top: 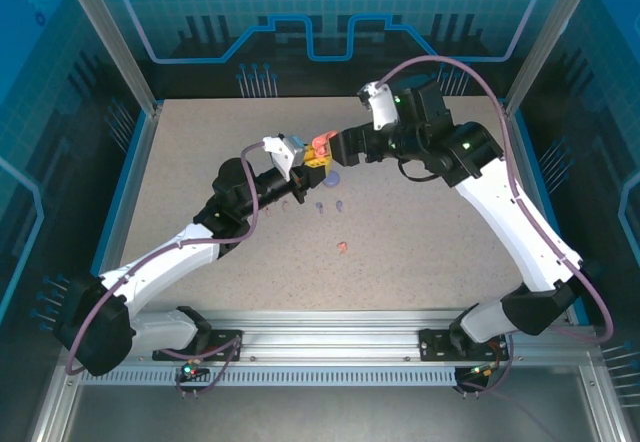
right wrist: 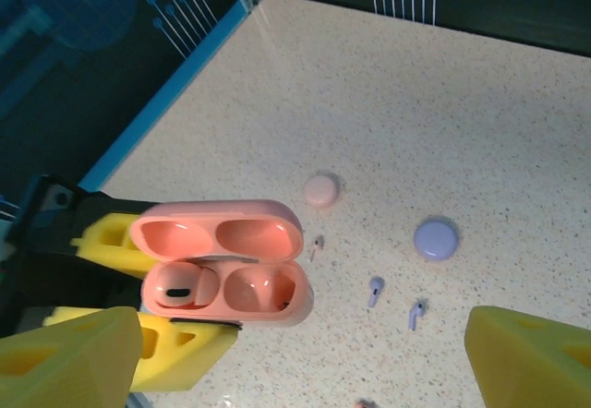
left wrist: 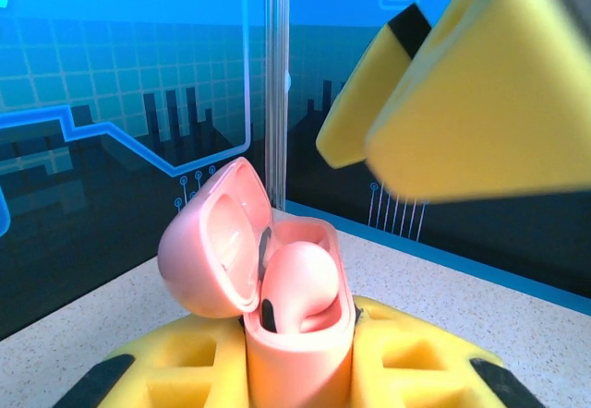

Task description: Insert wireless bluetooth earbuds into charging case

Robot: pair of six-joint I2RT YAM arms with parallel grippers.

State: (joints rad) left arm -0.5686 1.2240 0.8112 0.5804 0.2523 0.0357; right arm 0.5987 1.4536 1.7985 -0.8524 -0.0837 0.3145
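My left gripper is shut on a coral-pink charging case, holding it upright above the table with its lid swung open. One matching earbud sits in the case's left slot; the right slot is empty. My right gripper hangs open just above the case, nothing between its yellow fingers. In the top view the two grippers meet at the case near the table's middle back. Two purple earbuds, two pale pink earbuds and a coral earbud lie loose on the table.
A closed pale pink case and a closed purple case rest on the speckled table beneath the grippers. A blue rim and dark panelled walls bound the table on the left and at the back.
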